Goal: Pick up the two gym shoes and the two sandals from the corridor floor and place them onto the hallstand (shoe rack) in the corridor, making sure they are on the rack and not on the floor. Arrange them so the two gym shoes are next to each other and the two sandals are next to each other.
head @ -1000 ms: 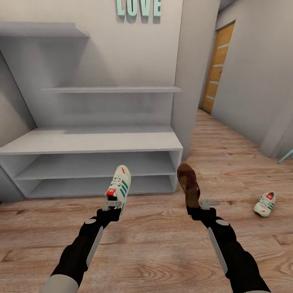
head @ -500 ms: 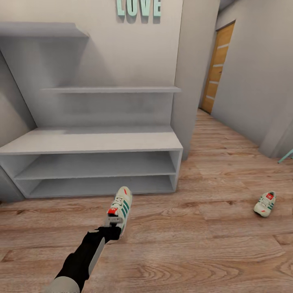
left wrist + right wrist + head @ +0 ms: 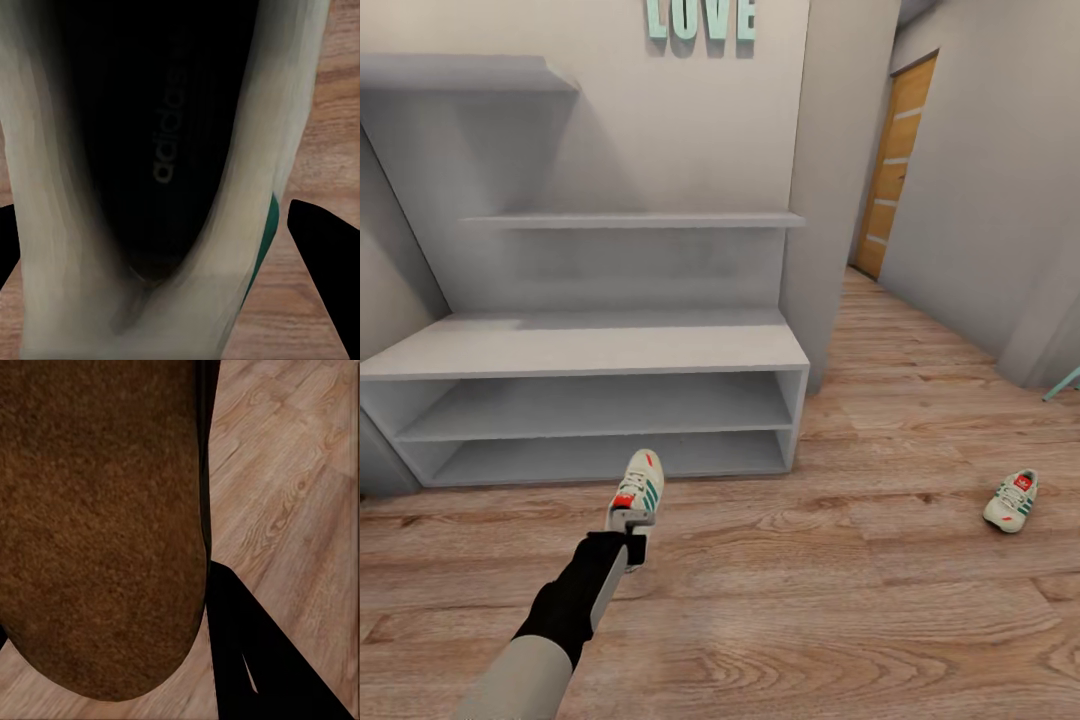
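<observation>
Left fingers [image 3: 632, 524] clamped a gym shoe [image 3: 637, 486] before the hallstand [image 3: 590, 345]; right fingers [image 3: 225, 645] pinched a brown shoe [image 3: 97, 525].

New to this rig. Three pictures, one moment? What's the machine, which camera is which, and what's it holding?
Yes, one moment in a simulator. The machine is a wheeled robot with two arms. The wide picture is from its head camera: the left gripper holds a white sneaker in front of a grey shoe rack, whose shelves hold nothing yet. A second sneaker lies on the wooden floor to the right. The other two pictures come from cameras beside each gripper. The left one looks into the held sneaker. The right one shows a brown shoe very close, apparently held, above the floor.
</observation>
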`<state>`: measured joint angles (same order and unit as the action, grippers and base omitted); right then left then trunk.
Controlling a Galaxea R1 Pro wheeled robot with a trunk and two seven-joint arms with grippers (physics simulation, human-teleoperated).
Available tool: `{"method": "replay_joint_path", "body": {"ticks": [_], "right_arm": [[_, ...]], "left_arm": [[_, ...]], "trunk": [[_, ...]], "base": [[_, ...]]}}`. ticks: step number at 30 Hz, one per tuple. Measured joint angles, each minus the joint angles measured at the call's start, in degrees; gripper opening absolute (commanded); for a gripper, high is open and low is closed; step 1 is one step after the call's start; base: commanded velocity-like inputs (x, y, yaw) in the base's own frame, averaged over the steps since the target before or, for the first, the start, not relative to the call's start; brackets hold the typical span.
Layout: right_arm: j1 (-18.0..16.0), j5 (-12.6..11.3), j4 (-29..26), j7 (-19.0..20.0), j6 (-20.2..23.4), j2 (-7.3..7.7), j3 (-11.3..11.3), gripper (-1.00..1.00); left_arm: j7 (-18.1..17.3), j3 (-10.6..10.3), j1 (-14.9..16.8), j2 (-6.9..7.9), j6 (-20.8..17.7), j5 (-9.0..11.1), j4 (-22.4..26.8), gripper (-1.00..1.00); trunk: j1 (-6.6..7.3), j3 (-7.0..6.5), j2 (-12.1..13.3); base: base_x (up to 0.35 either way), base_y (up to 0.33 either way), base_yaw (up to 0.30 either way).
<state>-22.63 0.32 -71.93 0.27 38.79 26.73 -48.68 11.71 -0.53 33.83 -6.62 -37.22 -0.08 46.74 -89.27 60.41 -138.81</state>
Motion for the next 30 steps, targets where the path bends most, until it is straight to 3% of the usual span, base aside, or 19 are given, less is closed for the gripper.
{"method": "replay_joint_path", "body": {"ticks": [15,26,30], "right_arm": [[-0.01,0.19,0.01,-0.05,0.08,0.24,0.01,-1.00],[-0.01,0.28,0.01,-0.05,0.08,0.24,0.01,-1.00],[-0.01,0.24,0.00,-0.05,0.08,0.26,0.02,-1.00]], "left_arm": [[0.36,-0.18,0.07,-0.25,-0.01,0.15,0.13,-1.00],[0.35,-0.18,0.07,-0.45,-0.01,0.15,0.82,-1.00],[0.35,-0.18,0.07,-0.83,-0.02,0.17,2.17,-1.00]], "trunk": [[0.00,0.32,0.00],[-2.41,3.09,-4.39],[-2.52,4.28,-4.46]], "base": [[0.000,0.000,0.053],[0.000,0.000,0.156],[0.000,0.000,0.159]]}}
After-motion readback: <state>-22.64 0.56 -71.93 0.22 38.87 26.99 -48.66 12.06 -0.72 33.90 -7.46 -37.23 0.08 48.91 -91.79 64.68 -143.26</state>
